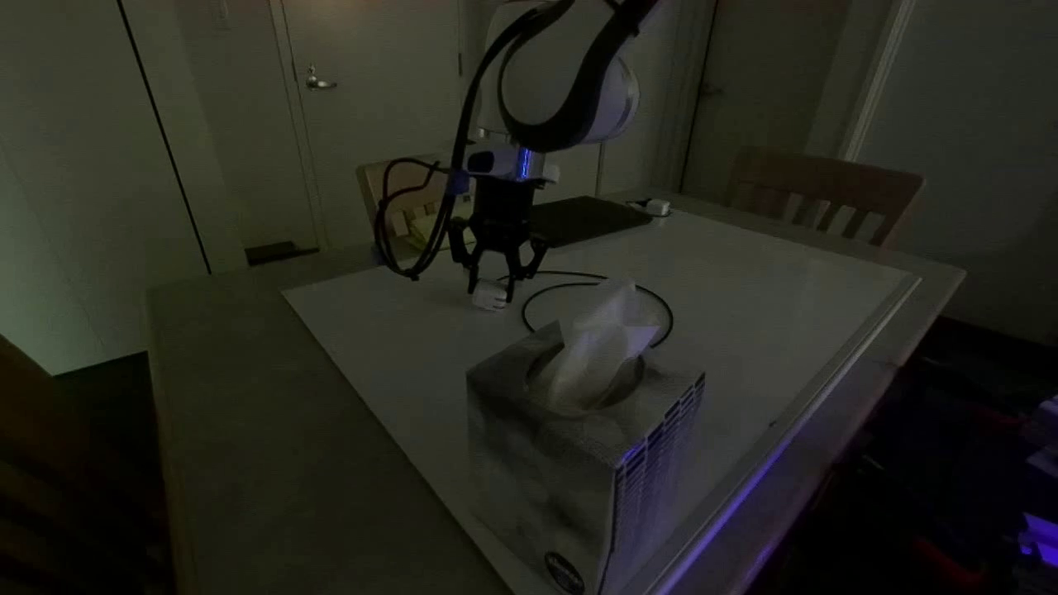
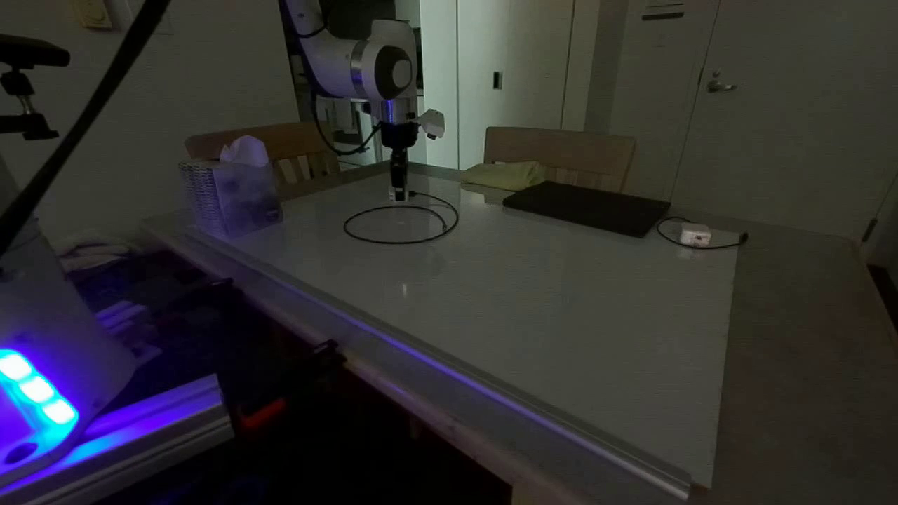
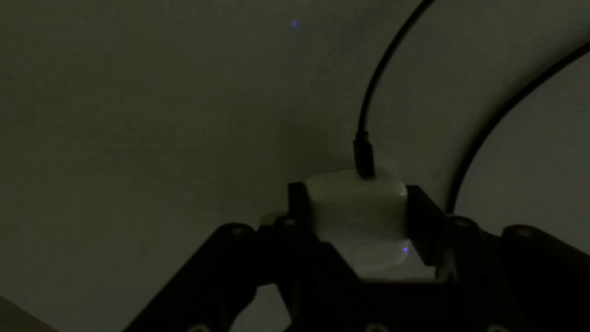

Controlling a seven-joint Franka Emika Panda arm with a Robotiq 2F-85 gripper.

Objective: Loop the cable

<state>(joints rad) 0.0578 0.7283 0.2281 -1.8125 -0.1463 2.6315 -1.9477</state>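
The black two-fingered robot gripper clasps the small white block-shaped plug by both sides. From the plug, the long thin black cord curves round in a loop on the glossy white board

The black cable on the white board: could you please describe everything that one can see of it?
The cable is thin, black and smooth-looking, perhaps plastic-coated. It lies in a rounded loop on the white board. At one end, its slim black connector appears inserted in the white plug, which the gripper holds between its fingers. The other end seems to lie by the loop, but is too small to make out. Whether it touches the gripper cannot be told.
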